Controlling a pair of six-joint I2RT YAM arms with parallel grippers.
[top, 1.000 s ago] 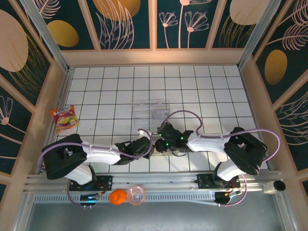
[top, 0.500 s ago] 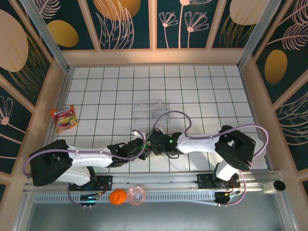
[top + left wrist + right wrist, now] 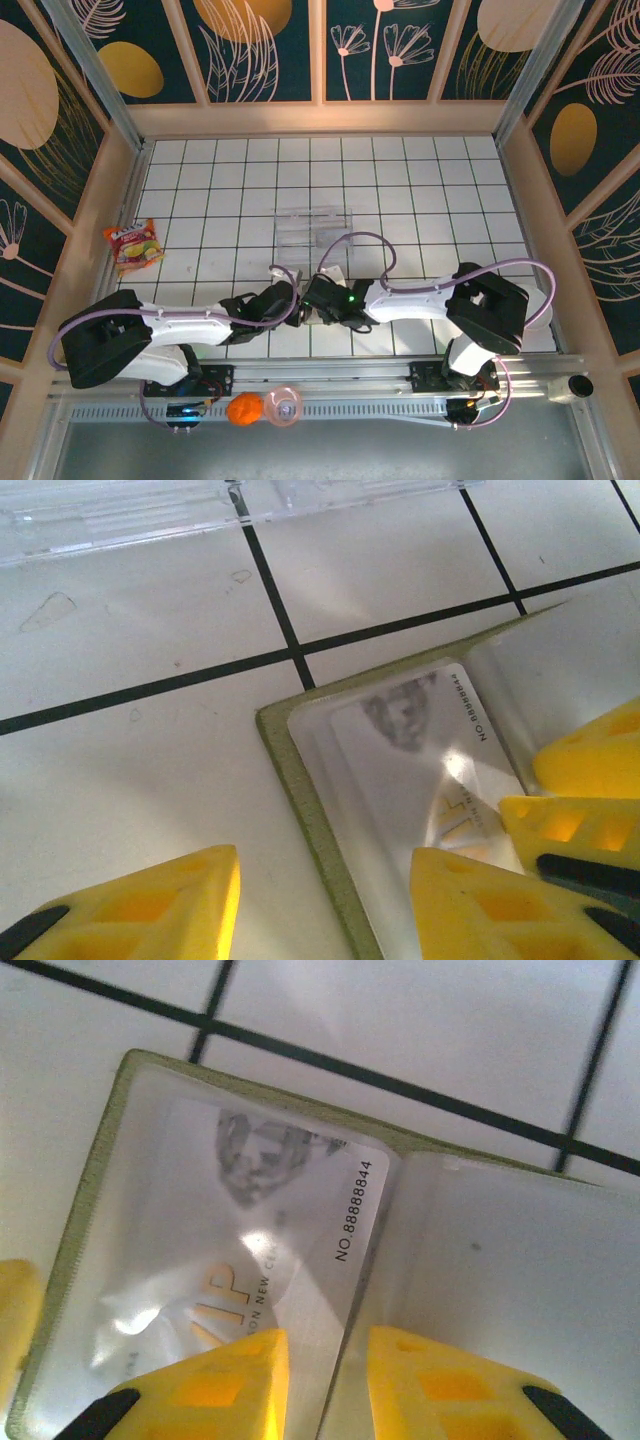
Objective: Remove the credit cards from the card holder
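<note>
The card holder (image 3: pixel 287 762) lies open on the white tiles, olive rim around clear inner pockets. One credit card (image 3: pixel 420 742), pale with a grey crest, a number and gold "VIP", sits inside its left pocket (image 3: pixel 262 1222). My left gripper (image 3: pixel 325 892) is open, its yellow fingers astride the holder's left rim, one on bare tile and one over the pocket. My right gripper (image 3: pixel 328 1362) stands over the card holder (image 3: pixel 500 1250) with a narrow gap, fingertips either side of the card's right edge by the fold. In the top view both grippers (image 3: pixel 288 300) (image 3: pixel 318 300) meet near the table's front.
A clear plastic tray (image 3: pixel 313 228) lies a few tiles behind the grippers, its edge also at the top of the left wrist view (image 3: pixel 120 515). A snack packet (image 3: pixel 133 246) lies at the left edge. An orange ball (image 3: pixel 243 408) and a pink object (image 3: pixel 283 406) sit on the front rail.
The left gripper has shifted slightly left along the front of the table, the right one turning in place. The left jaws have widened.
</note>
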